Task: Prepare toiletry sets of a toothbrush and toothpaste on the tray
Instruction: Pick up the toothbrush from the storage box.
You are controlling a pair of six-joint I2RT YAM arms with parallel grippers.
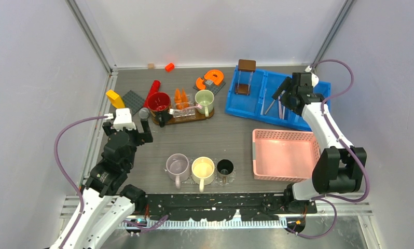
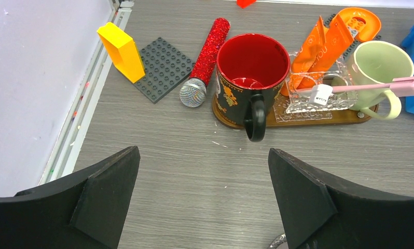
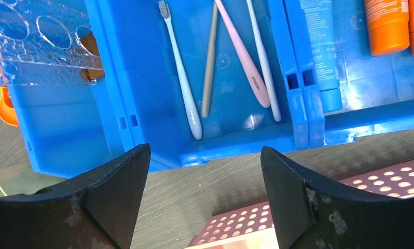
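Right wrist view: right gripper (image 3: 204, 151) hangs released, empty, over four toothbrushes (image 3: 183, 78) in the blue bin (image 3: 65, 124). Left gripper (image 2: 202, 151) gapes empty too.

Top external: overhead from the near side, looking down and forward; blue bin (image 1: 254, 106) far right.
Left wrist: low, facing the tray (image 2: 319, 122) left of the blue bin.
Right wrist: close above the blue bin, shared with top external.

Right wrist cam: top edge cuts the heads off the pink toothbrush (image 3: 254, 83) and the white toothbrush (image 3: 264, 62) beside it, and crops the orange toothpaste tubes (image 3: 386, 26) to their lower ends. Overhead, my right gripper (image 1: 281, 92) hides part of the blue bin (image 1: 249, 106); brushes there too small to count.
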